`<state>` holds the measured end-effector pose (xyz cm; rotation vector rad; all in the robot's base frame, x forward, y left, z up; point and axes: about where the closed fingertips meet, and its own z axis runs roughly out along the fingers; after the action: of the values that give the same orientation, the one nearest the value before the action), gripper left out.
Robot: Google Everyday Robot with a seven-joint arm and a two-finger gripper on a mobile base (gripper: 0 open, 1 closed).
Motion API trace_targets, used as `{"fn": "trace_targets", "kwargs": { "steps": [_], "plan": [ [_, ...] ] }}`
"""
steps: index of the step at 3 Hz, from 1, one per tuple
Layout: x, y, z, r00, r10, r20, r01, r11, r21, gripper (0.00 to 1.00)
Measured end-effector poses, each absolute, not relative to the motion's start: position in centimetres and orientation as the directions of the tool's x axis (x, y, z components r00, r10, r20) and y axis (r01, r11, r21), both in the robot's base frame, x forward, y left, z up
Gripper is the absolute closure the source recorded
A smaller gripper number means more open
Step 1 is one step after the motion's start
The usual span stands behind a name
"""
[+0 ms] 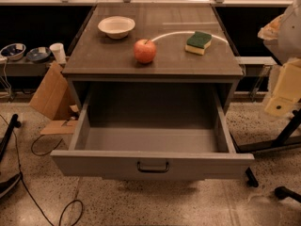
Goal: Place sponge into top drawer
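One sponge [199, 42] sits on the counter [174, 60], right of the apple [145, 51]; top drawer [94, 165] is pulled open. Claw [281, 98] at right edge, well apart; we cannot tell its grip state. We judge the pickup not begun: next, reach for the sponge.

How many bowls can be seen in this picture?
3. One white round bowl stands on the grey cabinet top; a pale bowl and a dark bowl sit on a low ledge at left. The pale claw hangs at the right edge. More may be hidden.

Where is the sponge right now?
In the camera view the sponge lies on the cabinet top, right of the apple, behind the open top drawer; the gripper hangs at the right edge.
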<state>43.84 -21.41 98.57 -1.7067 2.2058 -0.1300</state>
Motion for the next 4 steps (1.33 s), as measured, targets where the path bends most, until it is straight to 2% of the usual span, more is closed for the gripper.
{"fn": "trace_targets", "kwargs": {
  "steps": [2,4],
  "plan": [
    [44.6,-21.4,99.0,-0.209,-0.948,-0.241,-0.916,0.276,-0.290,0.00],
    [50.9,-23.2,99.4,-0.229,-0.922,-0.311,-0.904,0.320,-0.283,0.00]
  ]
}}
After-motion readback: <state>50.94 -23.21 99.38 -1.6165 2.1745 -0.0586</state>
